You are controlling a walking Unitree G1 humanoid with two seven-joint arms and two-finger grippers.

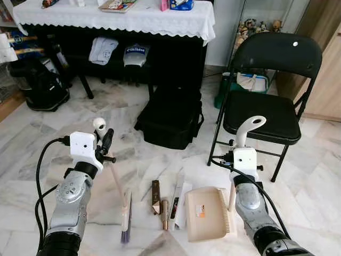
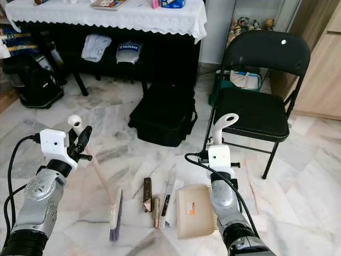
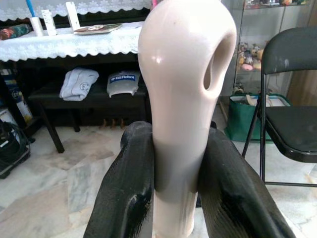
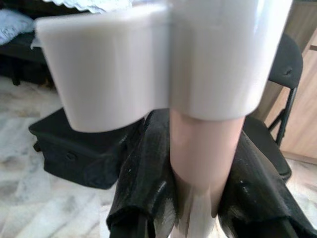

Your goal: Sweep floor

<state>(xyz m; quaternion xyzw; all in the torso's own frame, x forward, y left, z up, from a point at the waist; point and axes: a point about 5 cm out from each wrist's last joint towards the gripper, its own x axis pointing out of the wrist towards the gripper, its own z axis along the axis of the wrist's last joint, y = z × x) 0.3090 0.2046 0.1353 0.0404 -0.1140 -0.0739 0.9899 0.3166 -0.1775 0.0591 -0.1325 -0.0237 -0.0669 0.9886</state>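
Status at inspection: sweeping is set up but little of it looks done. Going left to right.

Left gripper (image 1: 106, 140) is clenched on the broom handle (image 3: 183, 99); the left wrist view shows both black fingers (image 3: 126, 188) pressed against the cream shaft just below its looped end. The shaft slants down from the fingers to the broom head (image 1: 126, 216), whose purple bristles rest on the marble floor (image 1: 64, 122), below and slightly inward of the gripper.

Between the broom head and the dustpan lies the litter: a brown stick-like item (image 1: 155, 196), a small tube (image 1: 165, 213), and a pale strip with a dark item on it (image 1: 177, 201). All lie loose on the floor. The strip's far edge is just beside the pan; I cannot tell whether they touch.

Dustpan (image 1: 209, 213) sits flat, nothing visible inside but a small orange label. Its upright handle (image 1: 248, 130) is grasped by the right gripper (image 4: 198, 198), fingers closed on the pinkish stem under the white grip.

Background items: black bag (image 1: 170, 120), folding chair (image 1: 266, 85), clothed table (image 1: 117, 18).

Judgement: both tools are in hand and correctly placed either side of the litter. Remaining: draw the bristles toward the pan, gather all pieces, lift the pan clear.
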